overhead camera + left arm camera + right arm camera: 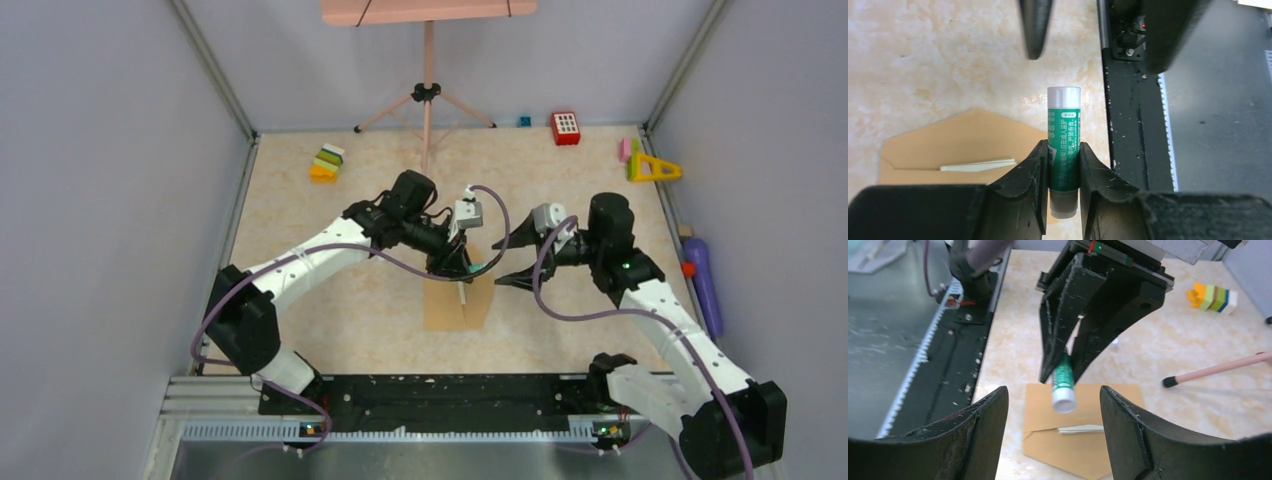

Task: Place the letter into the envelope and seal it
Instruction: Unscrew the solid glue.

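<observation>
Left gripper point(1063, 148) is clamping a smooth green cylindrical glue stick point(1064, 120), right gripper point(1053, 391) is hanging spread and empty facing it, flat brown kraft envelope point(973, 135) is lying below both, thin cream letter point(980, 164) poking from its mouth.

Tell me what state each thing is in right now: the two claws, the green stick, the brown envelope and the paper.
Left gripper: shut on the glue stick.
Right gripper: open, holding nothing.
Glue stick: gripped and held above the envelope, white cap apparently on.
Envelope: lying flat, flap open, not sealed.
Letter: tucked inside the envelope, one pale edge showing at the mouth.
</observation>
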### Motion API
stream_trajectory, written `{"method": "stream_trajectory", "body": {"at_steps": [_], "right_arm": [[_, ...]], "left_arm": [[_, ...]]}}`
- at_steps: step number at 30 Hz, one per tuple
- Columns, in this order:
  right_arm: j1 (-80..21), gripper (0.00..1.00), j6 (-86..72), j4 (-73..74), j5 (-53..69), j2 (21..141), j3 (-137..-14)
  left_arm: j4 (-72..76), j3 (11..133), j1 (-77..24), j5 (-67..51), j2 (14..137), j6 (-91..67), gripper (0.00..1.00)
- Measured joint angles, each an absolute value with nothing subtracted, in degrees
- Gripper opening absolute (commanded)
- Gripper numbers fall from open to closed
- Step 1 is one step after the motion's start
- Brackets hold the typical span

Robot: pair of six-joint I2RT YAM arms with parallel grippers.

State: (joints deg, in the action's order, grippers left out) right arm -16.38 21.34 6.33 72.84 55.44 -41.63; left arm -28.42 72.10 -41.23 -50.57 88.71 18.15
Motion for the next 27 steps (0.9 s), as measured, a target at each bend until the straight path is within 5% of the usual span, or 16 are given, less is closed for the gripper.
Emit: {"method": "stream_trajectory", "body": {"at_steps": [14, 27], "right_arm": [[-23.9, 0.47, 38.7, 5.1, 66.1, 55.6, -37.1], [-25.3, 0.42, 43.9, 6.8, 64.5, 55.6, -36.7]], "left_arm": [[-28.9, 72.5, -41.2, -58.0, 92.2, 17.9, 0.0], [-29.1, 73.1, -41.2, -60.5, 92.6, 17.6, 0.0]]}}
